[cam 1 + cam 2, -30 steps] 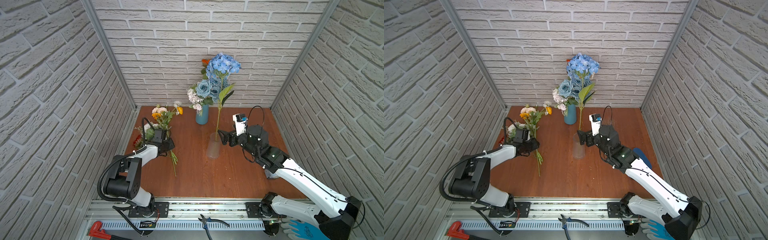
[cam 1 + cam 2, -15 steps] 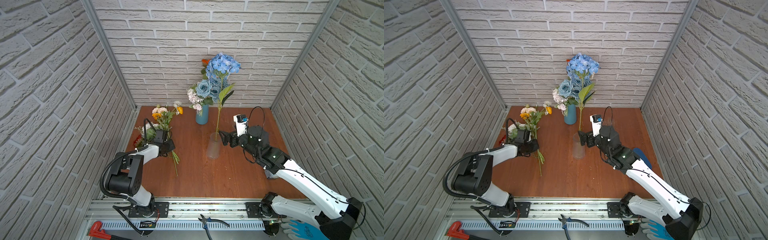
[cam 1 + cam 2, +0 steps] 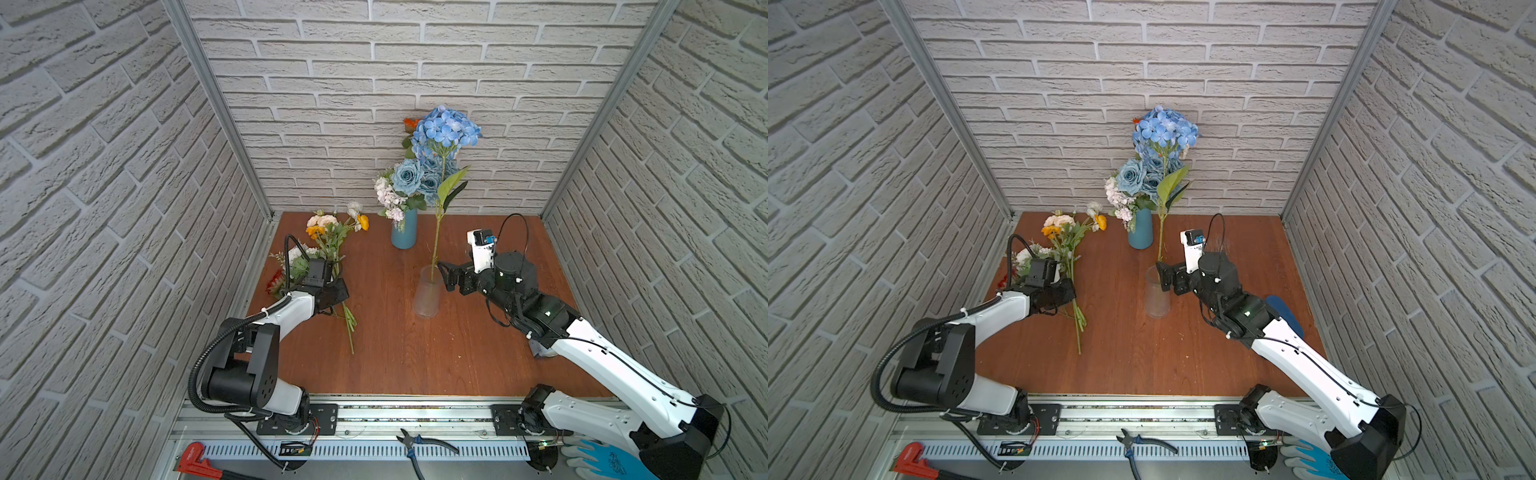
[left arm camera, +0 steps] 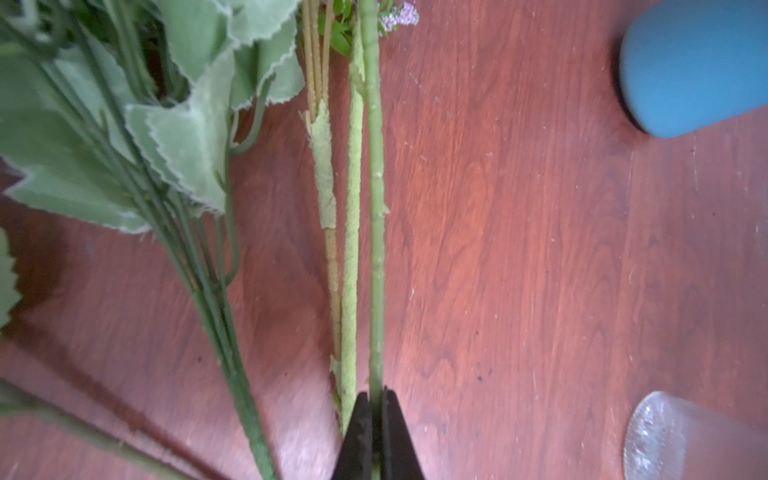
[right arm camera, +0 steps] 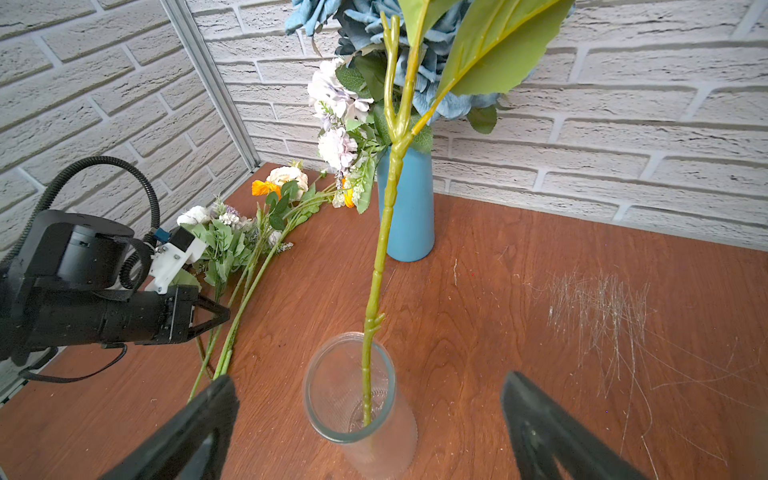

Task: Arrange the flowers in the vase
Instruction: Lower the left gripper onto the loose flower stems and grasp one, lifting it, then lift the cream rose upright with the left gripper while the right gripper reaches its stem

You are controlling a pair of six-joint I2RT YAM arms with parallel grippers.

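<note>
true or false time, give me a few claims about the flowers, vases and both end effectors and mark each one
1. The left end effector is shut on a green stem. True.
2. The right end effector grips the glass vase. False: its jaws stand wide open, clear of the vase.
3. The hydrangea has its stem standing in the glass vase. True.
4. The blue vase is empty. False: it holds blue roses and pale blooms.
</note>
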